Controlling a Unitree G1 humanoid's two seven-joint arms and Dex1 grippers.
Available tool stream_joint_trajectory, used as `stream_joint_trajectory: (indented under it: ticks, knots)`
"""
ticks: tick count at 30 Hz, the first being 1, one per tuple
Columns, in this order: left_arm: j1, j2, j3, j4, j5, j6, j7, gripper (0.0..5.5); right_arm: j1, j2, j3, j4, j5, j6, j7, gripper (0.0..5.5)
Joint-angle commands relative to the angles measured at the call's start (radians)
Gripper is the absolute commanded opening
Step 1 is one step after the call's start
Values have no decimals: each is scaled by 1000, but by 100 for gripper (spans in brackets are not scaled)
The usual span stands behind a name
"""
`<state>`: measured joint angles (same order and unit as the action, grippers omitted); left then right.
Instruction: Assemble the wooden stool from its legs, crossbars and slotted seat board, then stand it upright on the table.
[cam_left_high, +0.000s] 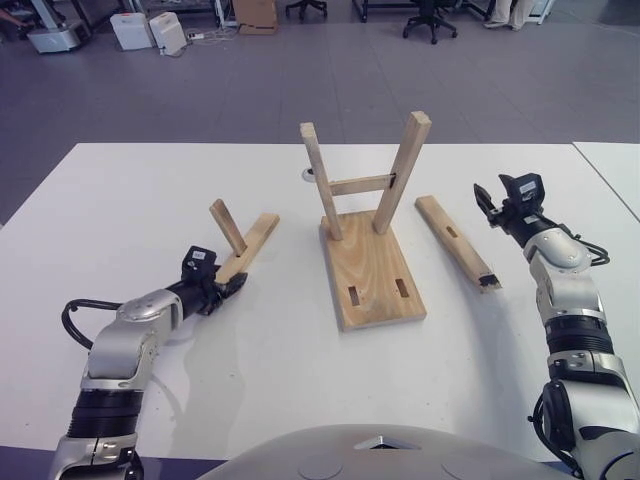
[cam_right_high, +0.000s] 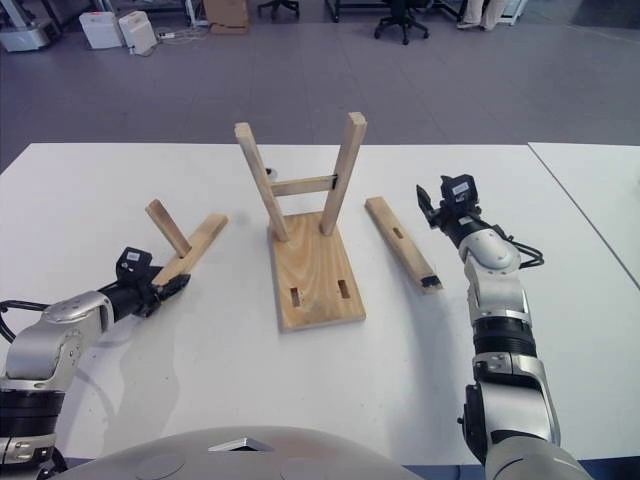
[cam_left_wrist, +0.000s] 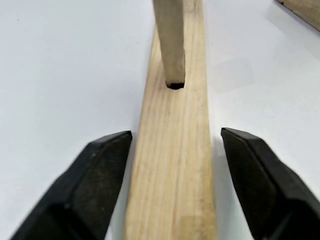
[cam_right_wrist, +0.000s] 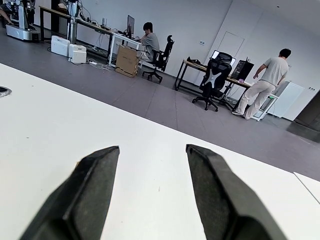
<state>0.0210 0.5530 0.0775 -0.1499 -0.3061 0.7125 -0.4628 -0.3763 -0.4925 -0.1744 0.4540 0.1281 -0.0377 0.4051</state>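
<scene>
The slotted seat board (cam_left_high: 375, 275) lay flat near the middle of the white worktop (cam_left_high: 150, 200), its two empty slots at the near end. Two upright legs (cam_left_high: 402, 172) stood in its far end, leaning apart towards their tops and joined partway up by a crossbar (cam_left_high: 360, 185).

To the left, well apart from the board, a third leg (cam_left_high: 252, 243) lay flat with a short crossbar (cam_left_high: 228, 227) standing tilted in its slot. The left tool (cam_left_wrist: 176, 135) sat low at this leg's near end, spread wide with one finger on each side of the wood and holding nothing.

A fourth leg (cam_left_high: 455, 242) lay loose just right of the board. The right tool (cam_right_wrist: 152, 148) hung open and empty above the worktop, to the right of that leg's far end.
</scene>
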Motion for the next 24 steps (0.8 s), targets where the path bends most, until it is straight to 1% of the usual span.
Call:
stream_joint_trajectory:
  ticks: [1, 3, 4, 8, 9, 10, 13, 16, 19, 21, 24]
  knots:
    - [23, 59, -60, 92, 90, -76, -31, 249, -31, 8, -65, -52, 111, 100, 30, 249]
    - [28, 73, -67, 140, 115, -151, -51, 210, -49, 5, -110, -105, 205, 185, 55, 249]
    - [9, 63, -25, 135, 88, -183, -54, 204, -63, 3, -137, -156, 271, 245, 64, 249]
    - [-157, 24, 165, 69, -44, -310, -38, 203, -145, 12, -234, -352, 532, 461, 37, 321]
    - [-216, 22, 194, 34, -68, -317, -20, 203, -175, 24, -252, -403, 603, 510, 16, 345]
    - [-279, 23, 207, -17, -87, -311, -6, 203, -208, 41, -261, -456, 683, 560, -7, 349]
    - [-461, 14, 160, -146, -113, -272, 20, 203, -316, 112, -216, -580, 845, 667, -79, 349]
    - [-563, -8, 82, -199, -116, -236, 20, 203, -395, 174, -178, -611, 927, 716, -146, 349]
    - [-681, -101, -56, -215, -114, -227, 11, 203, -469, 255, -130, -619, 967, 720, -206, 349]
    - [-711, -143, -104, -217, -107, -228, 10, 203, -488, 292, -114, -617, 975, 716, -239, 349]
    - [-705, -162, -137, -232, -98, -226, 2, 203, -481, 321, -102, -624, 994, 725, -278, 349]
